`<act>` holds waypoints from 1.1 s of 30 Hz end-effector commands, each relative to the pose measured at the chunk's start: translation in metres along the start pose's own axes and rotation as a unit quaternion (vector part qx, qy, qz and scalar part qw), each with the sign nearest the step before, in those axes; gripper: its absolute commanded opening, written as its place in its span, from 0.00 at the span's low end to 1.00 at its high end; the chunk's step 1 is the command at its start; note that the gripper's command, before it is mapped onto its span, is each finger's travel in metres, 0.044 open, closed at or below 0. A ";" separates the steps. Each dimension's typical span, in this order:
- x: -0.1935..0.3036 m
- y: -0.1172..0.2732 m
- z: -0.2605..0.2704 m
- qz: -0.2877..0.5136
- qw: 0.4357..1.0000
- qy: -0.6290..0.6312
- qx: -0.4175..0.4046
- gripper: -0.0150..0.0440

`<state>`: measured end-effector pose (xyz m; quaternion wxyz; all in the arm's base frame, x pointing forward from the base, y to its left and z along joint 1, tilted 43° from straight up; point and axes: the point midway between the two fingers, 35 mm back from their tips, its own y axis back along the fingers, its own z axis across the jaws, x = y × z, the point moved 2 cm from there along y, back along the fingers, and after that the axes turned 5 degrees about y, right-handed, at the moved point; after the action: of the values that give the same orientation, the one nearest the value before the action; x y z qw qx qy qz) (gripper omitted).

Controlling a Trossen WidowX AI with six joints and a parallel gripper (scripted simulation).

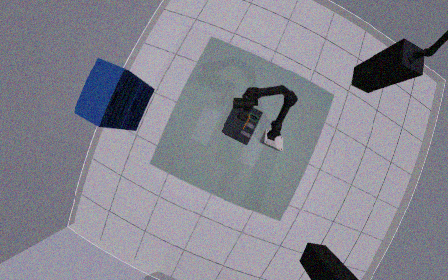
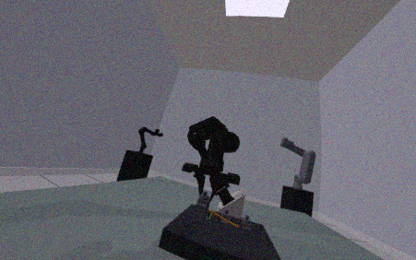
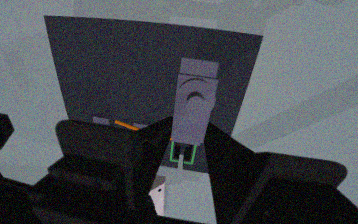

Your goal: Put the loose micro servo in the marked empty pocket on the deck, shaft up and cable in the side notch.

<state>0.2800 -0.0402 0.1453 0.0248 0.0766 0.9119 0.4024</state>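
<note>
My gripper (image 3: 189,123) (image 2: 206,196) is shut on the grey micro servo (image 3: 195,107) (image 2: 203,200). In the wrist view the servo's long body points up the picture, and the face with round shaft markings is turned to the camera. The robot's dark deck (image 3: 105,65) (image 2: 208,235) (image 1: 232,130) lies under it. The green-outlined pocket (image 3: 193,154) shows just below the servo's near end, with a pale notch below it. In the exterior view the servo appears above the deck's far edge, close to the green outline. The servo's underside and its own cable cannot be made out.
Other grey servos (image 1: 246,133) sit in the deck, with an orange cable (image 3: 126,125) (image 2: 226,219) beside them. The arm's white base (image 1: 274,143) (image 2: 236,206) stands close to the deck. A blue box (image 1: 96,94) and dark pedestals (image 1: 384,70) stand farther off.
</note>
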 end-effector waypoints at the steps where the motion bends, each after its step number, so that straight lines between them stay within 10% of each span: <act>1: 0.015 0.002 0.000 -0.003 1.000 0.005 0.002 0.25; 33: 0.105 -0.009 0.008 -0.001 1.000 0.007 0.002 0.25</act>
<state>0.1782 -0.0207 0.1388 0.0186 0.0751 0.9135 0.3994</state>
